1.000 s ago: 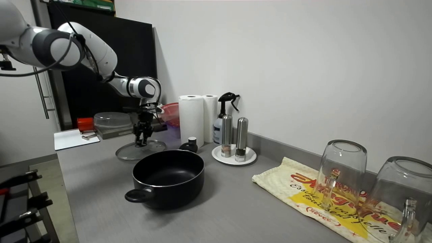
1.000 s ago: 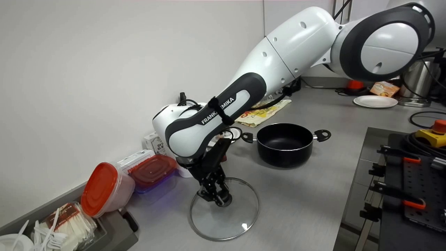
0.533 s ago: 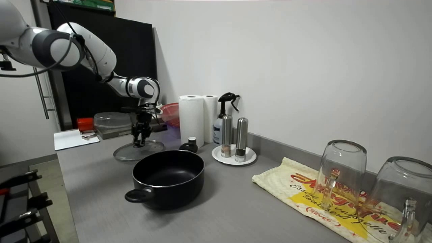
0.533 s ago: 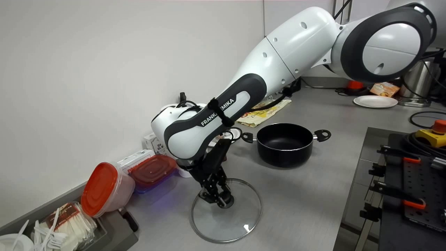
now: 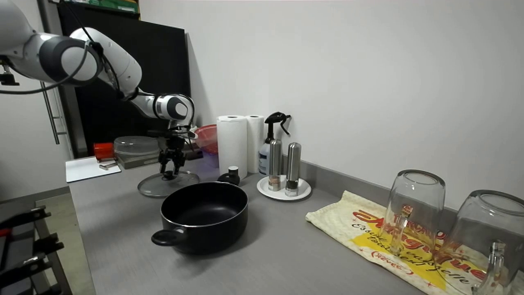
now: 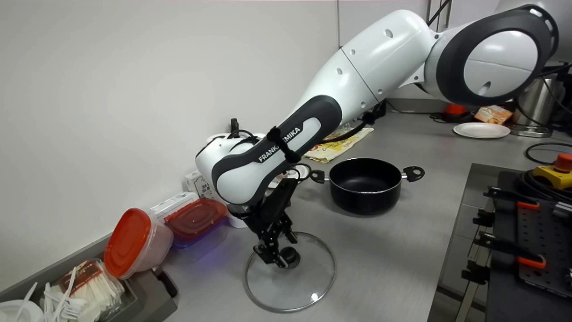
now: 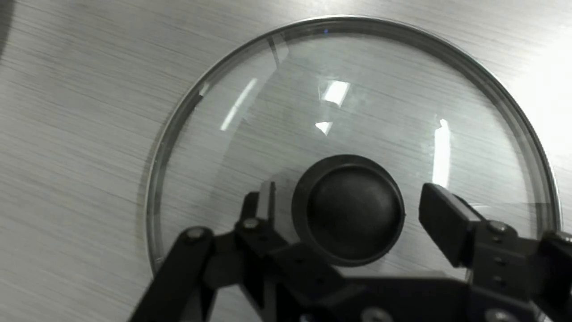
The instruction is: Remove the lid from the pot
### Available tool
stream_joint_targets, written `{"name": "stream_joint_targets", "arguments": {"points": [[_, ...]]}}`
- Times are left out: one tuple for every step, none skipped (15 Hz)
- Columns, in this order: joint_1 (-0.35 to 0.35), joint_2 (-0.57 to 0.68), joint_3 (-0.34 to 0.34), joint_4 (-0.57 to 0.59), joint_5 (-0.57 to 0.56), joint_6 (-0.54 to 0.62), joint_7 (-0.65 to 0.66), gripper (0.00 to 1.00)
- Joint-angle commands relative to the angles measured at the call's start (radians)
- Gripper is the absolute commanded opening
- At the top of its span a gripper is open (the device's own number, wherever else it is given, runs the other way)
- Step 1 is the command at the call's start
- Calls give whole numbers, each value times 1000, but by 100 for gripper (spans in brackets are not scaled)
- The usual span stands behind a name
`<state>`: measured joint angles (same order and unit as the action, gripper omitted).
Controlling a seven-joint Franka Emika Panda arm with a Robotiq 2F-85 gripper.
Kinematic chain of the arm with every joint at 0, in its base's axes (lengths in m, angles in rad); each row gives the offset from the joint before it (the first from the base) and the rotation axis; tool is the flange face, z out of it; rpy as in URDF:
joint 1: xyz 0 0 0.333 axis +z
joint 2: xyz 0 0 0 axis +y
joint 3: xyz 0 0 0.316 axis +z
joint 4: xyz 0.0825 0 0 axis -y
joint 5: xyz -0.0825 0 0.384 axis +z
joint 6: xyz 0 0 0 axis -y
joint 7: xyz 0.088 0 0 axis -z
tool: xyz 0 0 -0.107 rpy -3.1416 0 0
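1. Where it is crossed by the pincer, the lid is hidden in the wrist view.
2. Knob up, it is laid flat on the tabletop near the pot, whose handles are set roughly crosswise to the wall.
3. Parted jaws are shown clear of the knob by the wrist view.

The round glass lid is looking clear, the round pot is looking black, and the flat cream cloth is bearing yellow-and-red print.
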<state>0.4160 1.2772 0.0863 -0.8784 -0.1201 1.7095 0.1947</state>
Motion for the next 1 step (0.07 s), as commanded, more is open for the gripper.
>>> {"name": "stream_joint_targets", "arguments": {"points": [[0, 0, 0, 0, 0, 0, 0, 83]]}}
